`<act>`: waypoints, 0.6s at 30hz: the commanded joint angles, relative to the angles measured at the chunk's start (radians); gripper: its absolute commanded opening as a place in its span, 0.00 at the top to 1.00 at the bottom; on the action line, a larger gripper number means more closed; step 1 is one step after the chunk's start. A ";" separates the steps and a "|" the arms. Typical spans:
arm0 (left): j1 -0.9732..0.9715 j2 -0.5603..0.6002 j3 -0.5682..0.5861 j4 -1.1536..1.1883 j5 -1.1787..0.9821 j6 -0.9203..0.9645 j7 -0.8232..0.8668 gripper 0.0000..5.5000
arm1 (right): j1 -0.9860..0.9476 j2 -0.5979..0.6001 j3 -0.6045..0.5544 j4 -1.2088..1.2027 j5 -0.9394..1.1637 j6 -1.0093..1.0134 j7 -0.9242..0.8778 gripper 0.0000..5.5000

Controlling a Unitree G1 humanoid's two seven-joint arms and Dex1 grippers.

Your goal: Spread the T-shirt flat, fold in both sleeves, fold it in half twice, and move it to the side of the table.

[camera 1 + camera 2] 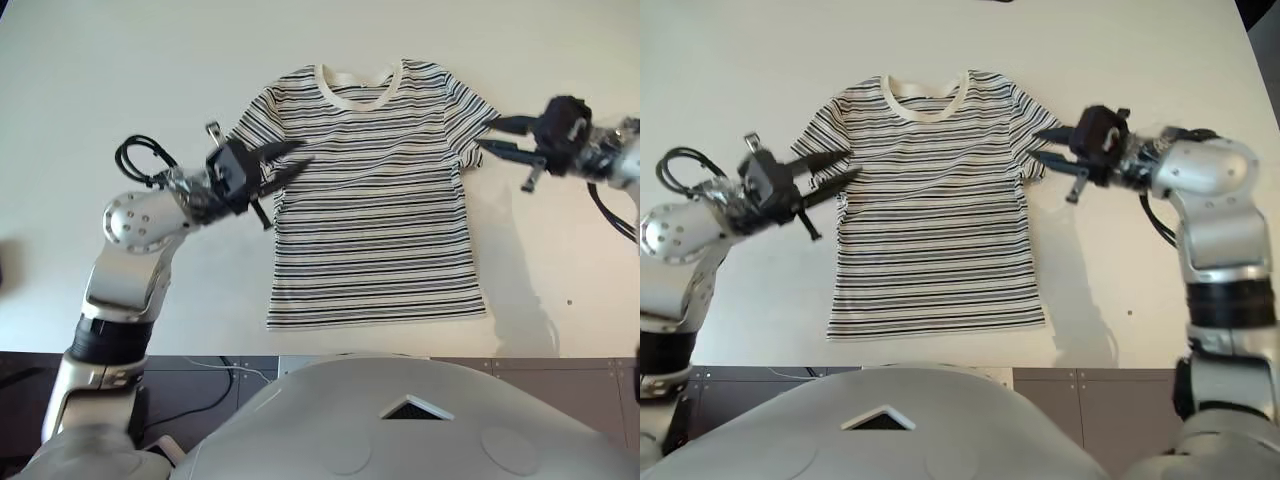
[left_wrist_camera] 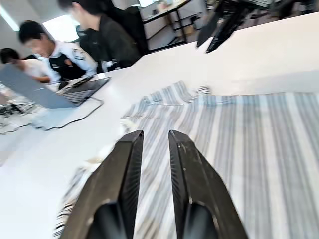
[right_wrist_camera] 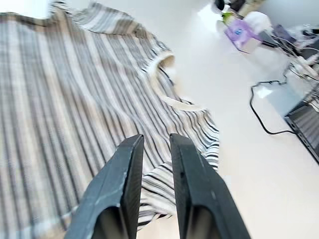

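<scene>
Left eye view: a striped T-shirt lies spread flat mid-table, collar toward the far side. At left, the left gripper points right, its fingers slightly parted and empty, with the tips over the shirt's body. At right, the right gripper points left, its fingers also parted and empty, with the tips at the right sleeve edge. Neither gripper touches the cloth.
</scene>
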 commanded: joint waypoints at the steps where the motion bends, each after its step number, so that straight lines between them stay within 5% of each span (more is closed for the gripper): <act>1: -0.137 -0.086 -0.054 0.241 0.191 -0.036 0.131 0.83 | -0.174 0.139 0.081 0.321 -0.141 -0.122 -0.104 0.83; 9: -0.270 -0.104 -0.181 0.656 0.484 -0.201 0.216 0.83 | -0.278 0.226 0.163 0.820 -0.309 -0.330 -0.175 0.83; 18: -0.362 -0.155 -0.184 0.834 0.536 -0.314 0.271 0.83 | -0.323 0.217 0.158 1.020 -0.374 -0.455 -0.263 0.83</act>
